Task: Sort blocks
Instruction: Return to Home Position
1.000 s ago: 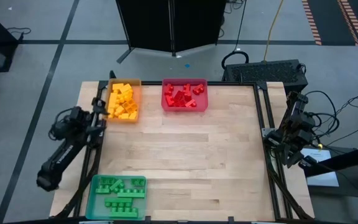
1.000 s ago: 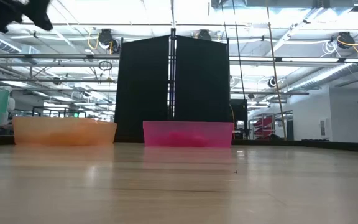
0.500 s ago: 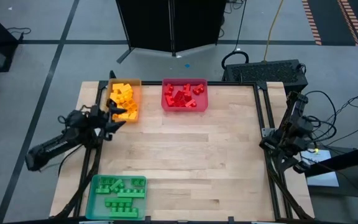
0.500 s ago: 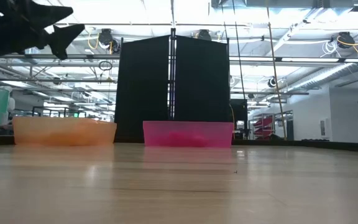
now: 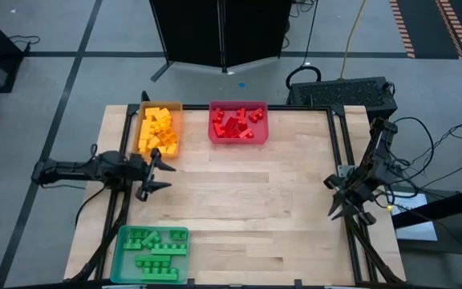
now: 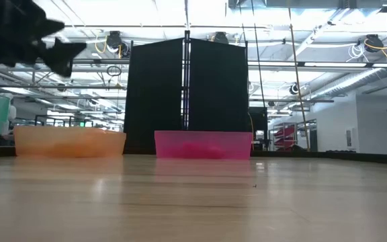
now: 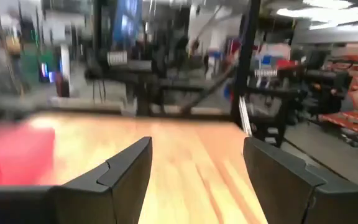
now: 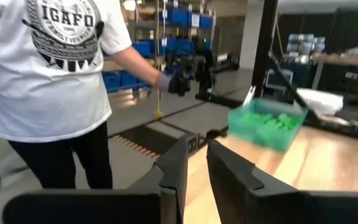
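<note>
Checking the wooden table (image 5: 255,193) from my console, I find no loose pieces left on it. The yellow-orange studded plastic bricks (image 5: 158,131) lie heaped in the translucent orange rectangular tray (image 5: 160,104) at the far left. The red studded bricks (image 5: 235,123) are in the translucent red tray (image 5: 238,141) just beside it, and the green studded bricks (image 5: 155,250) fill the teal tray (image 5: 117,255) at the near left corner. By colour, every block looks to be where it belongs.

The left gripper (image 5: 165,170) hangs over the table's left edge, between the orange and teal trays and apart from both. Its fingers (image 7: 126,171) are spread wide with only bare wood between them, so it is released and carrying nothing. The right gripper (image 5: 333,198) sits at the right edge, well apart from all three trays. Its fingers (image 8: 176,165) are drawn almost together, with just a slit between them and nothing held.

I judge the sorting itself finished, and the step in hand to be parking the arms in their rest pose. The next move calls for keeping the left arm about where it is, over the table's left edge, without sweeping over the orange tray's rim. A person in a white printed T-shirt (image 8: 55,74) stands off the table's near side, so I would keep any swing slow and tight.
</note>
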Available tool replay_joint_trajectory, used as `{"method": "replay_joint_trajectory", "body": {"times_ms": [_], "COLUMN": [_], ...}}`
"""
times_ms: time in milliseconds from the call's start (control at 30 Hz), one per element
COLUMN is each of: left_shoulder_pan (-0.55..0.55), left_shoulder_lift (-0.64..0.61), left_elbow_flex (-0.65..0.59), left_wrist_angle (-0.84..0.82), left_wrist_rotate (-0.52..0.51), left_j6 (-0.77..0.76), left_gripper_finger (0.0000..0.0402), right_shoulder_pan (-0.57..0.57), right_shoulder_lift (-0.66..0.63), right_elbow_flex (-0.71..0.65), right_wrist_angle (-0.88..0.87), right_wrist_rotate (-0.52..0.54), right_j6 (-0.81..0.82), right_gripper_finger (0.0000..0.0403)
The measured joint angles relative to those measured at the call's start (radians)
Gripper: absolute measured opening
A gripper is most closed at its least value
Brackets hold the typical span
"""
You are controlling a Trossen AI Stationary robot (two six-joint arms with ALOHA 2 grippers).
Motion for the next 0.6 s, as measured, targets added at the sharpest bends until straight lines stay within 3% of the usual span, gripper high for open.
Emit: {"method": "replay_joint_trajectory", "body": {"times_ms": [200, 400, 500, 600], "left_shoulder_pan": [-0.093, -0.114, -0.115, -0.117], "left_shoulder_lift": [0.019, 0.019, 0.040, 0.059], "left_elbow_flex": [0.000, 0.000, 0.000, 0.000], "left_wrist_angle": [-0.095, -0.113, -0.116, -0.126], "left_wrist_rotate": [-0.191, -0.358, -0.357, -0.268], "left_j6": [-0.014, 0.033, 0.032, -0.003], "left_gripper_finger": [0.0255, 0.0255, 0.0255, 0.0255], "right_shoulder_pan": [0.000, 0.000, 0.000, 0.000], "right_shoulder_lift": [0.000, 0.000, 0.000, 0.002], "right_elbow_flex": [0.000, -0.008, -0.041, -0.073], "right_wrist_angle": [-0.121, -0.188, -0.169, -0.166], "right_wrist_rotate": [-0.003, 0.001, 0.022, 0.023], "right_j6": [0.016, 0.015, 0.025, 0.049], "right_gripper_finger": [0.0059, 0.0059, 0.0059, 0.0059]}}
